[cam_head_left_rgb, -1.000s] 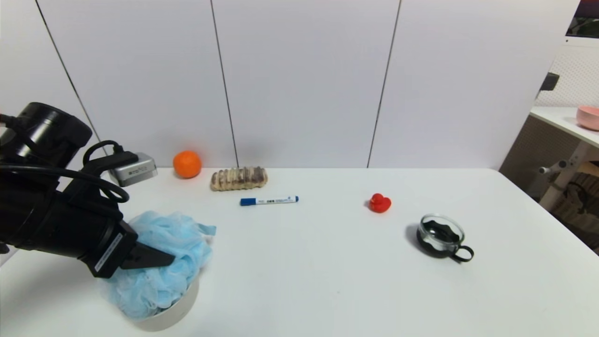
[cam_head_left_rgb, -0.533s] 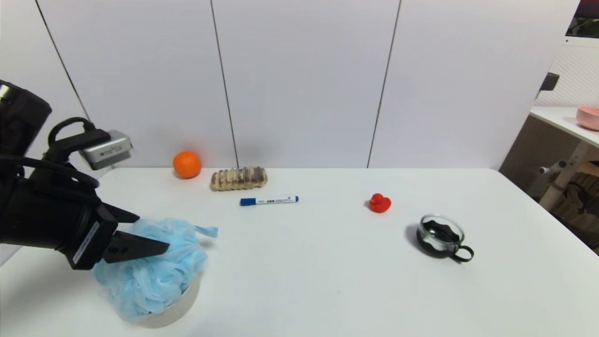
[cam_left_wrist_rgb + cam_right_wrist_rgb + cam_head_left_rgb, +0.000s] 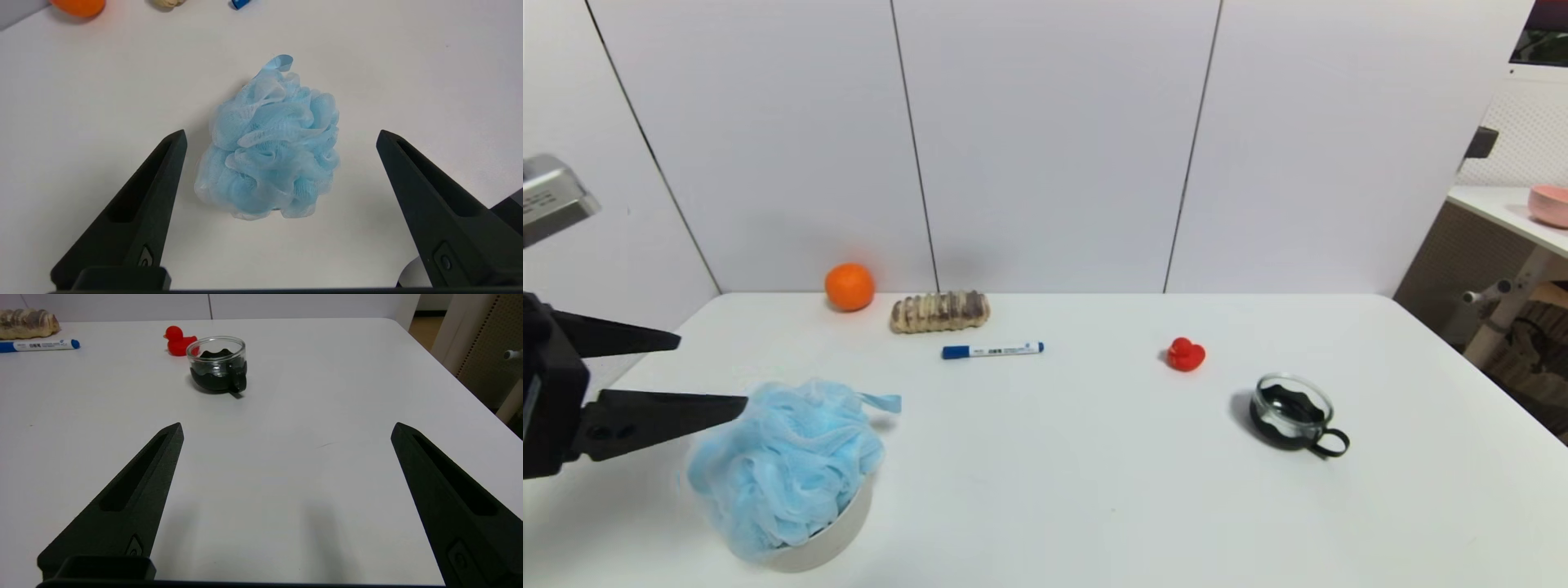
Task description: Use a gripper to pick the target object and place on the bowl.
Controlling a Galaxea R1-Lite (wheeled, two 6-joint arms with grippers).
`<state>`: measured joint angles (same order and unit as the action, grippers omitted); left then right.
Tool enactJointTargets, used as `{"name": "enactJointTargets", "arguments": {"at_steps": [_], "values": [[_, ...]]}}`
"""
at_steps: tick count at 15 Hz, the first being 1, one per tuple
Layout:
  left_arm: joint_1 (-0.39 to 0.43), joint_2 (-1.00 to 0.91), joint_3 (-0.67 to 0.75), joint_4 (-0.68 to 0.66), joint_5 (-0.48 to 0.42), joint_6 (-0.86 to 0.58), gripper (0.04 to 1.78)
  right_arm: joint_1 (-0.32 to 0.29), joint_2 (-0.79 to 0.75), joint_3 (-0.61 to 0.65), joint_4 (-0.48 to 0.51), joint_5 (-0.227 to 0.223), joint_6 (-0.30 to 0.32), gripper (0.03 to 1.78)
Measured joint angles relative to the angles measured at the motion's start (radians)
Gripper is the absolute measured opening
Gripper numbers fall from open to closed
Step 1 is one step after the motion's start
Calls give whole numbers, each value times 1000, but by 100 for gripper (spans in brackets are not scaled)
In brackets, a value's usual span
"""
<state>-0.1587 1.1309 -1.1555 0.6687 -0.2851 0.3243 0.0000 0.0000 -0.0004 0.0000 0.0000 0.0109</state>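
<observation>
The light blue mesh pouf [image 3: 784,461] sits in the beige-grey bowl [image 3: 837,535] at the near left of the table, covering its opening, ribbon loop pointing right. In the left wrist view the pouf [image 3: 271,147] hides the bowl fully. My left gripper [image 3: 712,369] is open and empty, raised just left of the pouf, not touching it; in its own view [image 3: 282,136] the fingers stand wide apart on either side of the pouf. My right gripper [image 3: 286,430] is open and empty above bare table at the near right; it does not show in the head view.
An orange [image 3: 849,286], a bread roll [image 3: 939,311] and a blue marker [image 3: 992,350] lie at the back. A red duck [image 3: 1185,354] and a glass cup with black handle [image 3: 1294,412] stand to the right. A pink bowl [image 3: 1549,204] sits on a side table.
My left gripper opened, let go of the pouf, and drew back up and to the left. The pouf stays resting in the bowl.
</observation>
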Motion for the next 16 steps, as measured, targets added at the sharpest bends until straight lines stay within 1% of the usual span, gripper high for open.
{"name": "enactJointTargets", "arguments": {"at_steps": [3, 6, 12, 16], "values": [[24, -107, 88, -65, 0, -48, 166, 0, 0, 0, 0, 0, 0, 175], [35, -247, 227, -204, 16, -114, 168, 0, 0, 0, 0, 0, 0, 175], [42, -591, 543, -399, 45, -267, 169, 0, 0, -1, 0, 0, 0, 175], [67, -740, 705, -520, 44, -276, 169, 0, 0, -1, 0, 0, 0, 175]]}}
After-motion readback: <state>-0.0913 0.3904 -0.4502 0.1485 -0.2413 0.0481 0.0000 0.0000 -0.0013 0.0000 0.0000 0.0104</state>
